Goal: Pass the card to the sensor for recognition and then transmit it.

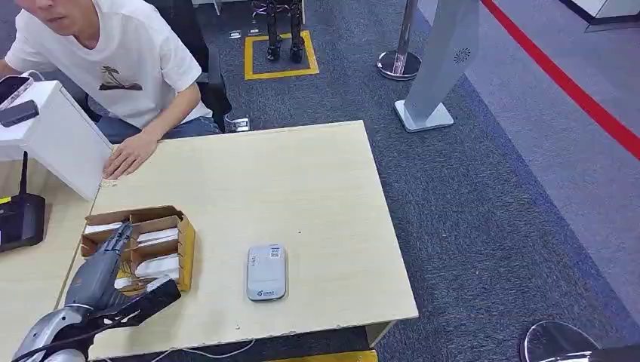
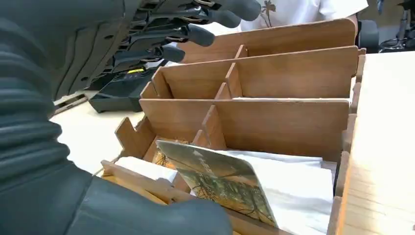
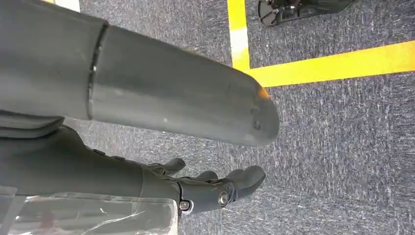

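Note:
A printed card [image 2: 220, 182] with a brownish picture leans in the nearest compartment of a wooden card box [image 1: 183, 245] [image 2: 288, 122], on top of white cards. My left hand [image 1: 112, 260] [image 2: 63, 98] hovers over that box, fingers [image 2: 195, 34] spread above the far compartments and thumb low by the near wall, holding nothing. The sensor [image 1: 266, 272], a flat white-grey device, lies on the table to the right of the box. My right hand [image 3: 147, 176] hangs beside my body over the carpet, fingers loosely apart and empty.
A person in a white shirt sits at the table's far left, one hand [image 1: 130, 154] flat on the tabletop [image 1: 302, 188]. A white box [image 1: 56, 132] and a black device [image 1: 19, 220] stand at left. Yellow floor tape [image 3: 333, 66] lies below.

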`<move>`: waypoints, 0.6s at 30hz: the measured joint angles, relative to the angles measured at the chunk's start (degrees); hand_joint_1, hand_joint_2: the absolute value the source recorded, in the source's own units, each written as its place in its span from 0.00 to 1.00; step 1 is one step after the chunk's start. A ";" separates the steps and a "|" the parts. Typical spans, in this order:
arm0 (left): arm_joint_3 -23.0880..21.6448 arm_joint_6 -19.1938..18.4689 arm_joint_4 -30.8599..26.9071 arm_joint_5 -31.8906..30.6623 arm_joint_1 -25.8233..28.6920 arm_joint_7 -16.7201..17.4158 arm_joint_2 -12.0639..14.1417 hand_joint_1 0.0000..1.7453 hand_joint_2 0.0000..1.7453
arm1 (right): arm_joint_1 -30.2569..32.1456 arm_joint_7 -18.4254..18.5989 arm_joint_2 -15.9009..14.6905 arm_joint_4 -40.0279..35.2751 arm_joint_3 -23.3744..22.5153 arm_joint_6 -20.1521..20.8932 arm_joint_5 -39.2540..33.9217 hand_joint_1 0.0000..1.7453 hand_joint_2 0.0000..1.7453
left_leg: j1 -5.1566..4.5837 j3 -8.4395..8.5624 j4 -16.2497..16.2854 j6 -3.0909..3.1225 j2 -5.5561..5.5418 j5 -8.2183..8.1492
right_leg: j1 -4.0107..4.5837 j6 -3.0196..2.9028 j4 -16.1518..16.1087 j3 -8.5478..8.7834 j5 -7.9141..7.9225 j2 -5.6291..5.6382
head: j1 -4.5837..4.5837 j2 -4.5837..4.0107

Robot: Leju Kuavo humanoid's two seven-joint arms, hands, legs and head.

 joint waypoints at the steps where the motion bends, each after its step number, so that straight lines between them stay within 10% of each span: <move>1: -0.02 0.00 0.00 0.02 0.00 0.02 0.02 0.00 1.00 | 0.00 0.00 0.00 0.00 0.00 -0.02 0.00 0.00 0.00 | 0.00 0.00 0.00 0.00 0.00 0.00 | 0.00 0.00 0.00 0.00 0.00 0.00 | 0.00 0.00; 18: -1.05 0.50 -0.65 0.04 3.05 0.17 0.94 0.00 1.00 | 0.04 -0.07 0.00 0.00 -0.09 -0.09 -0.28 0.00 0.00 | 0.00 0.00 0.00 0.00 0.00 0.00 | 0.00 0.00 0.00 -0.01 -0.01 0.00 | 0.00 0.00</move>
